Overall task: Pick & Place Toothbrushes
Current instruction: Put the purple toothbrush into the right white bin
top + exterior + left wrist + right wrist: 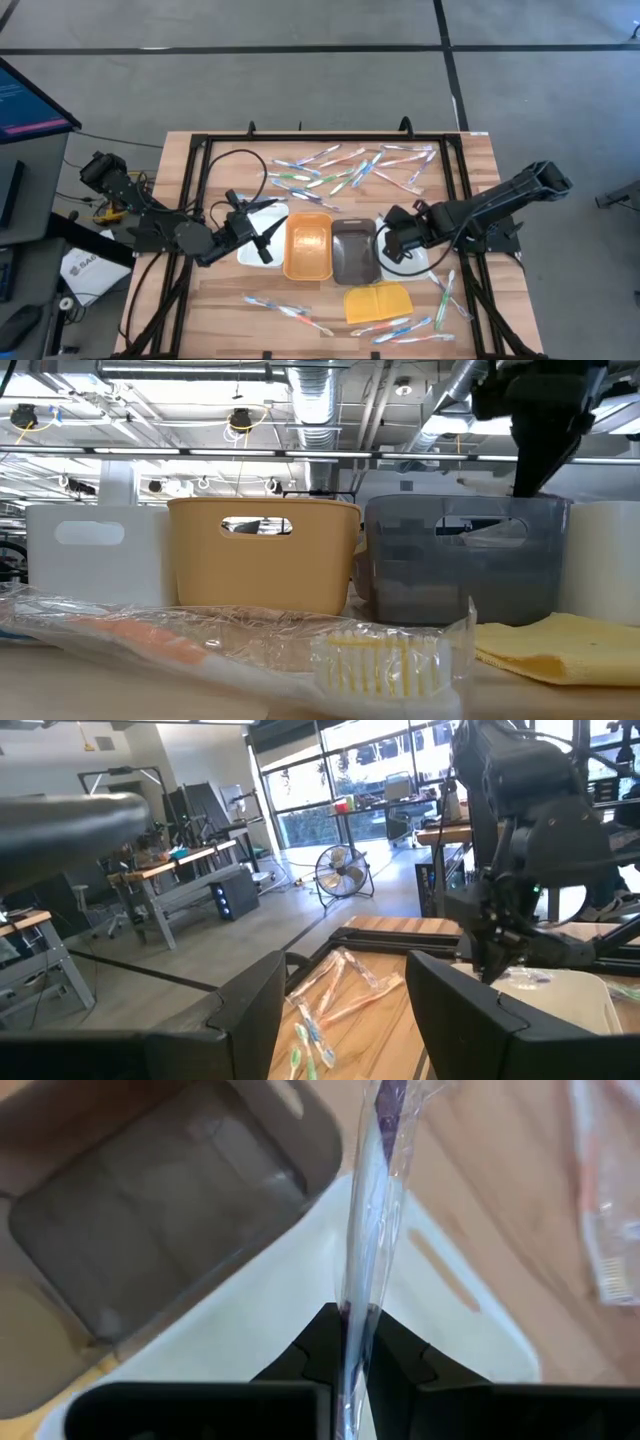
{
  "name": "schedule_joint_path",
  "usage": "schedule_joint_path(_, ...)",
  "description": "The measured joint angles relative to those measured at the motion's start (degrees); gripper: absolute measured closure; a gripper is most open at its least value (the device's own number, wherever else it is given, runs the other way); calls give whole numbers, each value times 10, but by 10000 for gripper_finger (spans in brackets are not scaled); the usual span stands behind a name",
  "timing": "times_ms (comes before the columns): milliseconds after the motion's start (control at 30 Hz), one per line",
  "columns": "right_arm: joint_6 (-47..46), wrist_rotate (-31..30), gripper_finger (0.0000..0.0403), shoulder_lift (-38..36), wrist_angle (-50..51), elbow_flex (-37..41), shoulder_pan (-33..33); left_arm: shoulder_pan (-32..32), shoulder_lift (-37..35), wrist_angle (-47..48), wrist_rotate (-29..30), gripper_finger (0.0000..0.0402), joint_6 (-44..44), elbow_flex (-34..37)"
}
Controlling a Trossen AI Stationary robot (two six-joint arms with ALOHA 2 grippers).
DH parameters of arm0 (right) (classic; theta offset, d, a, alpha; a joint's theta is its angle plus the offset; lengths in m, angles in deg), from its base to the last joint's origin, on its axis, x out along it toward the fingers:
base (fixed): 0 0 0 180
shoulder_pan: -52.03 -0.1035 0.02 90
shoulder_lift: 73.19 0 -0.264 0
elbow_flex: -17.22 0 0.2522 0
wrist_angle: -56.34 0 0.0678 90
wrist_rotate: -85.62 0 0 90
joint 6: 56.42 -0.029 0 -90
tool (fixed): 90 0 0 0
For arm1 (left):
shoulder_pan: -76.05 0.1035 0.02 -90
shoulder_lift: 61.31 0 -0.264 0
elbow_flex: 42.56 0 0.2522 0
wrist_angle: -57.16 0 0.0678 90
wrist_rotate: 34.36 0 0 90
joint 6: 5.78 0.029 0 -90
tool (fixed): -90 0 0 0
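My right gripper (pixel 385 240) is shut on a toothbrush with a purple handle in a clear wrapper (pixel 370 1190), above the right white tray (pixel 250 1315) and beside the grey tray (pixel 150 1210). My left gripper (pixel 262 238) is open and empty over the left white tray (pixel 262 215); its fingers point level toward the right arm (pixel 520 840). Many wrapped toothbrushes lie flat on the table at the far side (pixel 350 170), near left (pixel 285 310) and near right (pixel 440 300). One orange-handled toothbrush (pixel 200 640) lies close in the low view. My right gripper pinches the wrapped toothbrush between its two fingers, near one end of the handle (pixel 352 1315). The fingers come from above, pointing down. The toothbrush runs on past the fingertips, along the fingers, over the white tray's rim. Whether its far end touches anything I cannot tell.
Four trays stand in a row mid-table: white, orange (pixel 308 245), grey (pixel 355 250), white (pixel 412 262). A yellow pad (pixel 378 300) lies near the front. A black frame (pixel 330 135) runs around the table's edges.
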Motion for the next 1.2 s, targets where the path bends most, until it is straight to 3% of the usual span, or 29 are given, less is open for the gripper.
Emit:
schedule_joint_path(833, 8, 66, 382, 1, -33, 36, 12, 0, 0, -1, 0, 197, 0, 0)
schedule_joint_path(1200, 27, 90, 379, 45, -33, 38, 32, 0, 0, -2, -16, 197, 0, 0)
